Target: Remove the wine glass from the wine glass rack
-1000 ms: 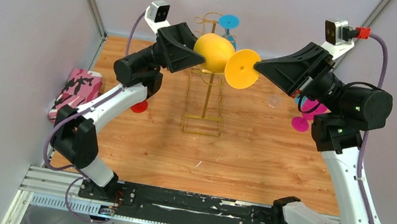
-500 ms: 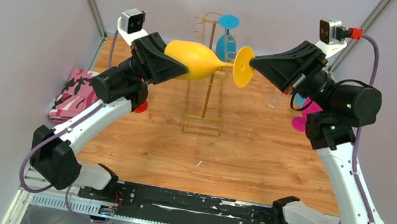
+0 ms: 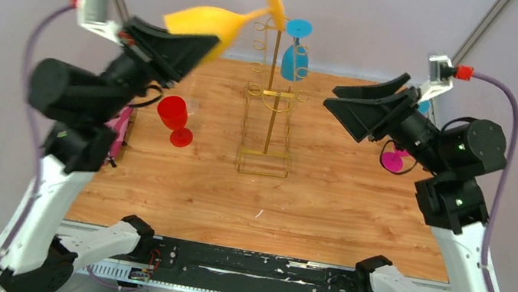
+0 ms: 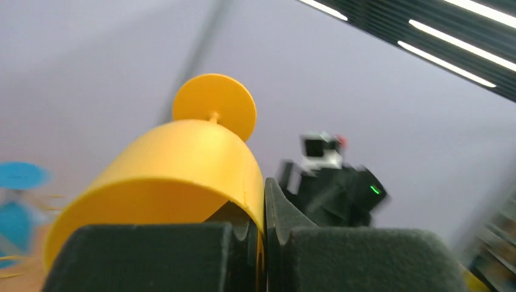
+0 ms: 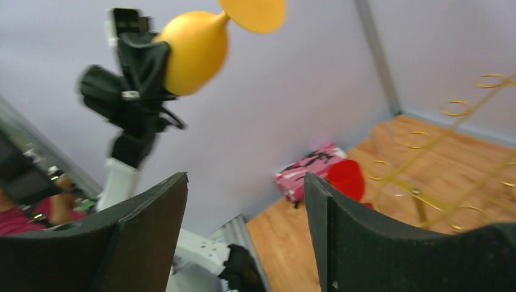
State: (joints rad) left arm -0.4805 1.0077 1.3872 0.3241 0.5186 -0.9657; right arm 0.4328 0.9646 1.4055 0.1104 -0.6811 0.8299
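A yellow wine glass [image 3: 205,22] is held high at the upper left, lying on its side with its foot [image 3: 275,7] toward the top of the rack. My left gripper [image 3: 204,49] is shut on the rim of its bowl. In the left wrist view the bowl wall [image 4: 176,164] is pinched between the closed jaws of the left gripper [image 4: 263,201]. The gold wine glass rack [image 3: 270,117] stands mid-table with a blue wine glass [image 3: 294,58] hanging on it. To the right of the rack, my right gripper [image 3: 359,103] is open and holds nothing. Its wrist view looks between the open right gripper [image 5: 243,182] at the red glass [image 5: 195,52] and the table.
A red glass [image 3: 174,114] stands on the wooden table left of the rack. A pink glass [image 3: 393,161] sits behind my right arm. A pink patterned box [image 5: 310,164] lies at the table's left edge. Grey walls close in the back and sides.
The left gripper closed on the yellow glass's bowl and carried it up and left, away from the rack. The right gripper let go of the glass's foot and opened.
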